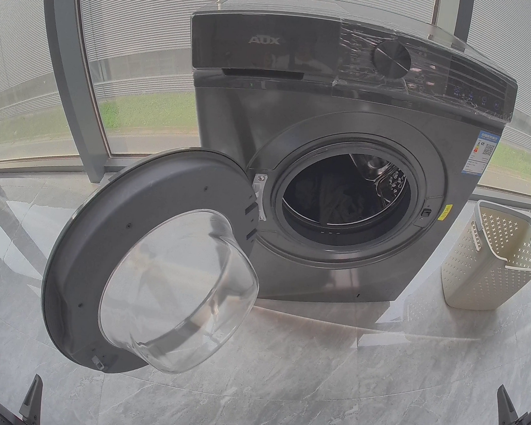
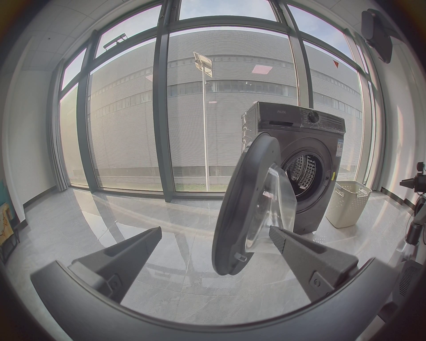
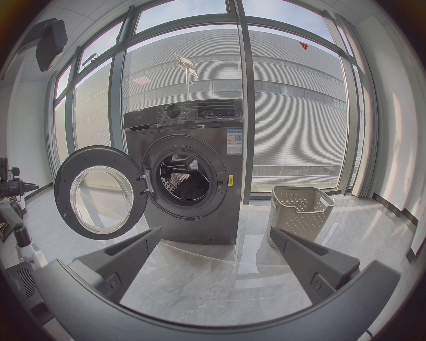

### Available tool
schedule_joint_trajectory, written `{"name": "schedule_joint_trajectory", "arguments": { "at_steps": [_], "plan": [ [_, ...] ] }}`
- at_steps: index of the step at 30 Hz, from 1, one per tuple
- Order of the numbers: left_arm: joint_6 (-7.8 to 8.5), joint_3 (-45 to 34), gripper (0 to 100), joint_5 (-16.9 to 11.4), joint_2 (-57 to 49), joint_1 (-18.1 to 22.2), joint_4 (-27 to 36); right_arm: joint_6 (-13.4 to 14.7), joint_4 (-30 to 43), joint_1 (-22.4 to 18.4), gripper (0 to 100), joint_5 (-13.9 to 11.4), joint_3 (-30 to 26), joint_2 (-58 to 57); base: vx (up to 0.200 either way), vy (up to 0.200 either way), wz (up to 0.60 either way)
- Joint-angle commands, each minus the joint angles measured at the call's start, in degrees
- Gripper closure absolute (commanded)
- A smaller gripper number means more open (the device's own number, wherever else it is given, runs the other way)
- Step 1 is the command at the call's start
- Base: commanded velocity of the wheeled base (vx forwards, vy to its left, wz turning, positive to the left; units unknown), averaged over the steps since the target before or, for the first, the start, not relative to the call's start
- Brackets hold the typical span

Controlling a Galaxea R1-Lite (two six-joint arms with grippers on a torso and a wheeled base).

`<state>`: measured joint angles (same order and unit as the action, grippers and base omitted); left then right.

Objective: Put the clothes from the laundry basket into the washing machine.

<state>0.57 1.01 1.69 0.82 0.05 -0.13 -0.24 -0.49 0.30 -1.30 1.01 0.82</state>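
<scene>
A grey front-loading washing machine (image 1: pixel 356 102) stands before me with its round door (image 1: pixel 155 257) swung wide to the left. Dark clothes (image 3: pixel 188 188) lie inside the drum (image 1: pixel 345 197). To the machine's right stands a cream perforated laundry basket (image 1: pixel 494 260), and nothing shows inside it (image 3: pixel 301 208). My left gripper (image 1: pixel 7 385) is open low at the left, well short of the door (image 2: pixel 253 200). My right gripper (image 1: pixel 519 399) is open low at the right, some way in front of the basket. Both hold nothing.
The floor is glossy grey marble tile (image 1: pixel 327 369). Tall windows with dark frames (image 1: pixel 71 73) run behind the machine. The open door juts into the floor space at the left. In each wrist view my other arm is off to one side.
</scene>
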Motion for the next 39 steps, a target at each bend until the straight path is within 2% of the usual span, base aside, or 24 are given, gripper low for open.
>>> {"name": "schedule_joint_trajectory", "arguments": {
  "at_steps": [1, 5, 6, 8, 10, 11, 13, 16, 19, 22, 25, 26, 28, 37, 39],
  "plan": [
    [0.13, -1.0, 0, -0.4, -0.8, 0.0, 0.0, 0.0, 0.0, 0.0, 0, 0.0, -1.0, -0.8, 0.000, 0.000, 0.00],
    [-0.22, -0.9, 0, -0.1, -0.8, 0.1, -0.9, 0.0, 0.0, 0.0, 0, 0.0, -1.0, -0.8, 0.000, 0.000, 0.00],
    [-0.92, 0.7, 0, 0.2, -0.8, 0.1, -2.0, 0.0, 0.0, 0.0, 0, 0.0, -1.0, -0.8, 0.000, 0.000, 0.00],
    [-1.01, 8.4, 0, -0.5, 0.9, 0.6, -3.7, 0.0, 0.0, 0.0, 0, 0.0, -1.0, -0.8, 0.000, 0.000, 0.00],
    [-1.01, 13.1, 0, -0.7, 5.2, -0.3, -1.2, 0.0, 0.0, 0.0, 0, 0.0, -1.0, -0.8, 0.000, 0.000, 0.00],
    [-1.01, 13.1, 0, -0.7, 5.2, -0.3, -1.2, 0.0, 0.0, 0.0, 0, 0.0, -1.0, -0.8, 0.000, 0.000, 0.00],
    [-0.92, 13.9, 0, -3.0, 12.3, -2.8, 1.2, 0.0, 0.0, 0.0, 0, 0.0, -1.0, -0.8, 0.000, 0.000, 0.00],
    [-1.28, 13.8, 0, -3.3, 18.1, -5.7, 0.9, 0.0, 0.0, 0.0, 0, 0.0, -1.0, -0.8, 0.000, 0.000, 0.00],
    [-1.72, 14.3, 0, -3.7, 21.4, -5.8, -0.6, 0.0, 0.0, 0.0, 0, 0.0, -1.0, -0.8, 0.000, 0.000, 0.00],
    [-1.72, 14.6, 0, -4.3, 28.7, -6.2, -5.0, 0.0, 0.0, 0.0, 0, 0.0, -1.0, -0.8, 0.000, 0.000, 0.00],
    [-2.42, 14.7, 0, -5.9, 32.1, -6.3, -7.1, 0.0, 0.0, 0.0, 0, 0.0, -1.0, -0.8, 0.000, 0.000, 0.00],
    [-4.18, 14.8, 0, -8.4, 35.2, -6.2, -9.1, 0.0, 0.0, 0.0, 0, 0.0, -1.0, -0.8, 0.000, 0.000, 0.00],
    [-5.06, 15.4, 0, -10.2, 38.2, -6.2, -10.5, 0.0, 0.0, 0.0, 0, 0.0, -1.0, -0.8, 0.000, 0.000, 0.00],
    [-4.44, 15.1, 0, -11.3, 48.7, -6.3, -19.5, 0.0, 0.0, 0.0, 0, 0.0, -1.0, -0.8, 0.000, 0.000, 0.00],
    [-4.62, 15.0, 0, -13.5, 49.3, -7.0, -20.5, 0.0, 0.0, 0.0, 0, 0.0, -1.0, -0.8, 0.000, 0.000, 0.00]
  ]
}}
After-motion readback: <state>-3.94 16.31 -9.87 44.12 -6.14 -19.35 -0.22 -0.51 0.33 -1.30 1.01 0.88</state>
